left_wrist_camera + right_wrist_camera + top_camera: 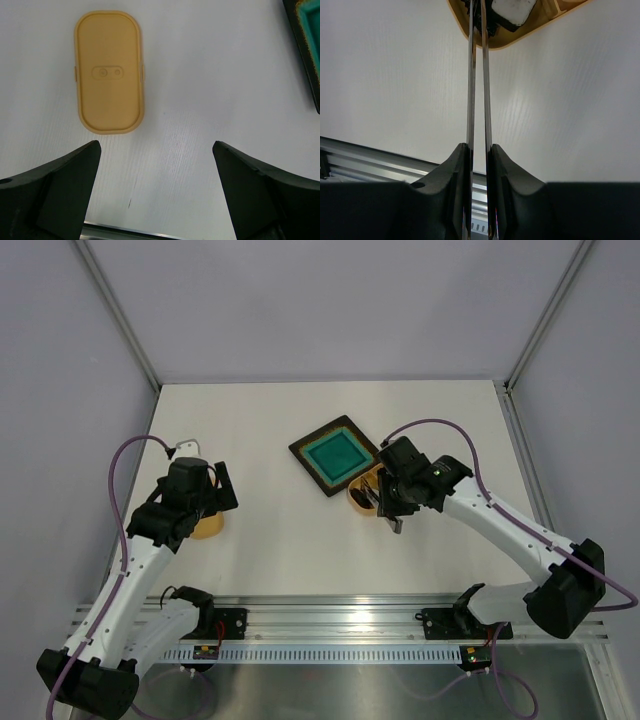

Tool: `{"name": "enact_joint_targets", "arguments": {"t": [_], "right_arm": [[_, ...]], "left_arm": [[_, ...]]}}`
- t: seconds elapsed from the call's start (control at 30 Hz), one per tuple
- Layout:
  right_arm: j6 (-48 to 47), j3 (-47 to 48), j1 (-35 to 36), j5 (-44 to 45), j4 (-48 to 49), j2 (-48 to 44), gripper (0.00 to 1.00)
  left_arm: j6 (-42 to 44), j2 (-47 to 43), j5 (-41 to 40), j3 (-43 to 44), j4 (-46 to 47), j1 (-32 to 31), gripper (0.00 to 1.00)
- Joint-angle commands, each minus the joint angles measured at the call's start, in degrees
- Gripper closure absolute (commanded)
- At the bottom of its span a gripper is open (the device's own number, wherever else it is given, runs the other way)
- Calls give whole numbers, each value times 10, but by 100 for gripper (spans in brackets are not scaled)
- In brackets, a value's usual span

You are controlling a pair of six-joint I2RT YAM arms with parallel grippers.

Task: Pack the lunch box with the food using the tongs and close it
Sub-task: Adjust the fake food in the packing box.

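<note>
R gripper (479,150) pinching tongs (477,75), tong tips at lunch box (506,44).
L gripper (156,150) wide open, empty, lid (109,72) flat on table ahead; white cube (512,10) in box.

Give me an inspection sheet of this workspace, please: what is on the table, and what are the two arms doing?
Surface: white table, no spills seen.
Job's things: lunch box open, with a white cube and a dark piece inside; lid lying apart on the left; tongs reaching into the box.
Clutter: teal plate beside the box.
Grippers: left gripper, jaws wide open, holding nothing, near the lid; right gripper, jaws shut on the tongs.
Cables: a purple cable loops along each arm, away from the job's things.
Surroundings: grey walls; metal rail at the near edge.
</note>
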Motion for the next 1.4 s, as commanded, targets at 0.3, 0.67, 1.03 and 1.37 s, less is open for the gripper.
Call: {"name": "enact_joint_targets", "arguments": {"t": [0.3,0.67,1.03,1.37], "right_arm": [[6,9,6,18,19,-35,92],[22,7,6,38,-26,-65,93],[41,-10,6,31,-60,-97,93],[34,-61,8,-8,-17,-64,93]], "left_arm": [[-2,-5,-7,-1,15,-1,1],[-4,-5,-4,-2,17,-1,1],[-6,1,4,0,21,0,1],[-6,2,6,-2,22,-1,1]]}}
